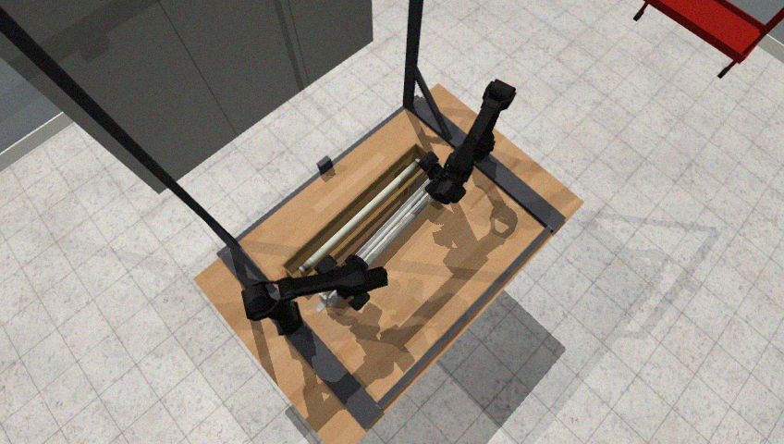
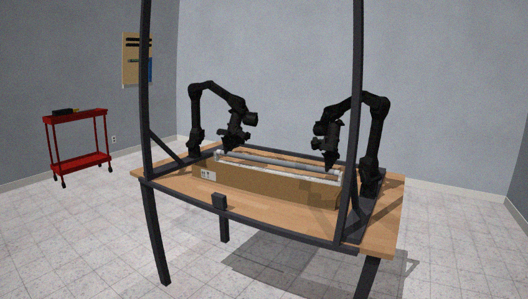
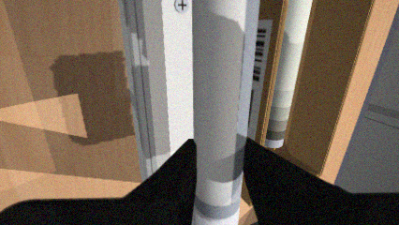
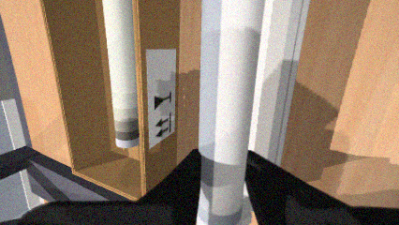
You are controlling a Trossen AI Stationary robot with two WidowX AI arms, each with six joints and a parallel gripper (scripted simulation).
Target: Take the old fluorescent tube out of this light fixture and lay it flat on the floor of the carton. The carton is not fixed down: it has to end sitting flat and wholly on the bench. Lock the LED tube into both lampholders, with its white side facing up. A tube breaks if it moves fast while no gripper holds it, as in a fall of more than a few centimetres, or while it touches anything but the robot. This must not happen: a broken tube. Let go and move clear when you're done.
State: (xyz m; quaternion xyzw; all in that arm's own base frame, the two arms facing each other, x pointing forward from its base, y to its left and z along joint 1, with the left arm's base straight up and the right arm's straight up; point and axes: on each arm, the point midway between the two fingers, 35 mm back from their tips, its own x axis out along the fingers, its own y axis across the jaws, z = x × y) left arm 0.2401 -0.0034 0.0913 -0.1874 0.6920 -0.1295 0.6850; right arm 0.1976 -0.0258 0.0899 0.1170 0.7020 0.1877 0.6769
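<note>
The LED tube [image 2: 278, 161] [image 3: 217, 70] [image 4: 236, 70] lies level over the fixture [image 2: 279, 173] [image 3: 178, 70], close to the lampholders; whether its ends sit in them cannot be told. Its white face is mostly up, with a blue-grey strip on the carton side. My left gripper [image 2: 226, 151] [image 3: 218, 146] is shut on one end, my right gripper [image 2: 328, 169] [image 4: 221, 157] on the other. The old fluorescent tube [image 1: 360, 216] [image 3: 292, 61] [image 4: 122, 75], with darkened ends, lies inside the carton [image 2: 266, 189] [image 3: 332, 70] [image 4: 80, 94]. An arm hides one fixture end in the top view.
The carton stands on the bench [image 1: 450, 264] [image 2: 255, 213] alongside the fixture. Dark frame uprights [image 1: 412, 55] [image 2: 357, 111] rise at the bench corners, and a small dark box [image 1: 324, 165] [image 2: 218, 200] sits on the frame's edge beyond the carton.
</note>
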